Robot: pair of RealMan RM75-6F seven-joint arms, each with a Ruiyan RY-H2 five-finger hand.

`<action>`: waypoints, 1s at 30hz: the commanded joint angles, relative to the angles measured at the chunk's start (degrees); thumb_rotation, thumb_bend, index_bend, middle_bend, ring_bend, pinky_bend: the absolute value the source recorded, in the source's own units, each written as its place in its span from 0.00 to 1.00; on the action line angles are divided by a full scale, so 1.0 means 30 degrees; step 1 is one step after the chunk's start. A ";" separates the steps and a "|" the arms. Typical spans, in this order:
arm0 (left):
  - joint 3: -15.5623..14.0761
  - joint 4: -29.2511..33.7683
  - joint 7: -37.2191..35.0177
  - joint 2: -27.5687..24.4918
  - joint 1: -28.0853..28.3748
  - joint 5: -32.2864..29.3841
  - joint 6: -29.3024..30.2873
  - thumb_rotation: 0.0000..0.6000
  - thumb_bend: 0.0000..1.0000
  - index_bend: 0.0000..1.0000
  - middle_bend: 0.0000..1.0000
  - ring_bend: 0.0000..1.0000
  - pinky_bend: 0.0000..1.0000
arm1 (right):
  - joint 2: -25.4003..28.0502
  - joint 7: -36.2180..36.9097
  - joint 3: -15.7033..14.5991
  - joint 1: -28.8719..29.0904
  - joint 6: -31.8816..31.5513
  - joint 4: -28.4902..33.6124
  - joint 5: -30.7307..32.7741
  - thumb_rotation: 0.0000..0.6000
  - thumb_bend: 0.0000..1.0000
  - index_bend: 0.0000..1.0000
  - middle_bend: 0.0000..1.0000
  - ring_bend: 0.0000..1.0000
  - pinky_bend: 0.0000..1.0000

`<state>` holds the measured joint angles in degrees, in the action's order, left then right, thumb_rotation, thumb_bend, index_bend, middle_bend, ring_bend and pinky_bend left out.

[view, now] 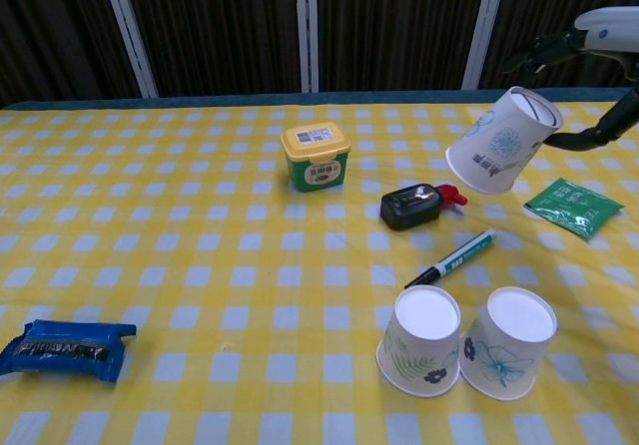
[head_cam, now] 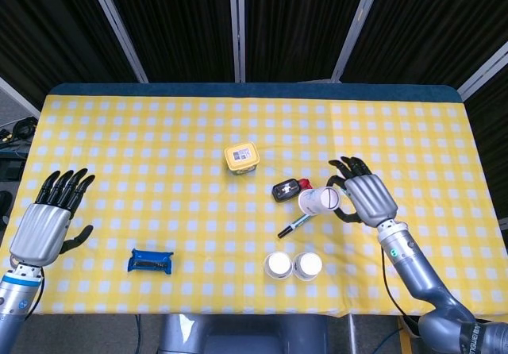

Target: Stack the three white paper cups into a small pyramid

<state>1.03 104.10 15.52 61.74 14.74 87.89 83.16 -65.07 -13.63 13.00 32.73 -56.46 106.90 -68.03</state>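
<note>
Two white paper cups with floral prints stand upside down side by side near the front edge, the left cup touching the right cup. My right hand grips a third cup, tilted on its side in the air above the marker and behind the pair. My left hand hovers over the table's left side with fingers spread and nothing in it. It does not show in the chest view.
A yellow-lidded green tub sits mid-table. A black device with a red tip and a marker lie behind the cups. A green packet lies right, a blue wrapper front left.
</note>
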 commanded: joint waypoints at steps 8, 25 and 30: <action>0.0015 0.0101 0.0021 -0.0065 -0.0130 0.0198 -0.0044 1.00 0.28 0.00 0.00 0.00 0.00 | 0.1036 0.1129 -0.1198 0.0016 -0.0002 0.2979 -0.4135 1.00 0.25 0.49 0.12 0.00 0.00; 0.0147 0.0158 -0.0054 -0.0154 -0.0254 0.0256 -0.0193 1.00 0.28 0.00 0.00 0.00 0.00 | 0.1222 0.0962 -0.2729 -0.0030 0.0429 0.3984 -0.6386 1.00 0.24 0.50 0.12 0.00 0.00; 0.0209 0.0149 -0.0174 -0.0200 -0.0286 0.0245 -0.0228 1.00 0.28 0.00 0.00 0.00 0.00 | 0.0962 -0.0017 -0.3109 0.0014 0.0669 0.3870 -0.6405 1.00 0.24 0.50 0.13 0.00 0.00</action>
<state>1.65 104.54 15.00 61.15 13.89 88.62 82.49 -61.84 -12.89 4.04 32.73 -54.63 118.64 -87.22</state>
